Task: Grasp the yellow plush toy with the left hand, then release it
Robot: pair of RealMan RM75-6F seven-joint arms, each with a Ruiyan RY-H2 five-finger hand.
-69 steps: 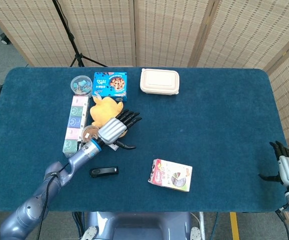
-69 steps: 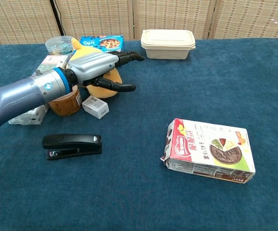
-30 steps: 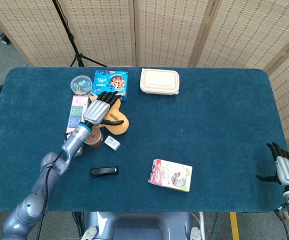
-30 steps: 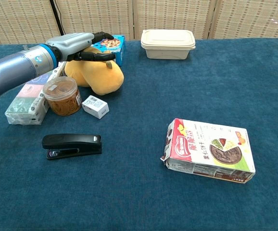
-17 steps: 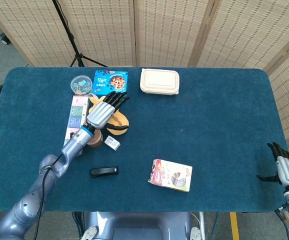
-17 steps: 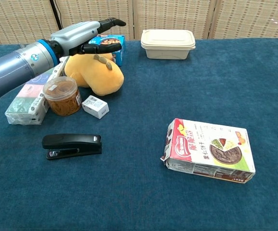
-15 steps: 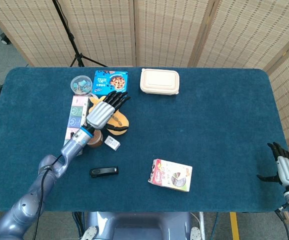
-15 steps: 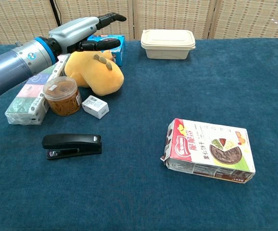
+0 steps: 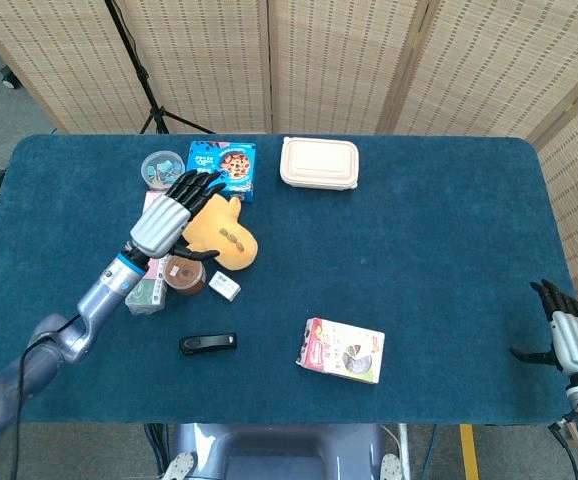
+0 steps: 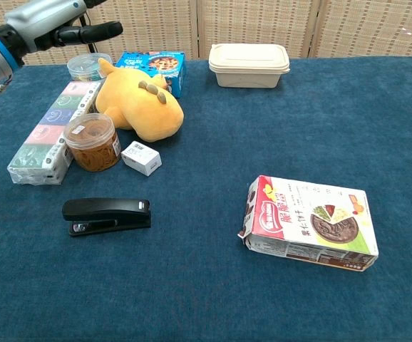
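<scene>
The yellow plush toy lies on the blue table, left of centre, with nothing holding it. My left hand hovers raised above and to the left of the toy, fingers spread and holding nothing. At the table's right front corner my right hand is empty, fingers loosely spread; the chest view does not show it.
Around the toy: a brown jar, a small white box, a long pastel box, a blue cookie box, a round clear tub. A black stapler, a snack box and a beige lidded container lie further off.
My left hand has lifted off the plush toy and drawn back up and to the left, leaving the toy lying free. The right hand has shifted slightly.
</scene>
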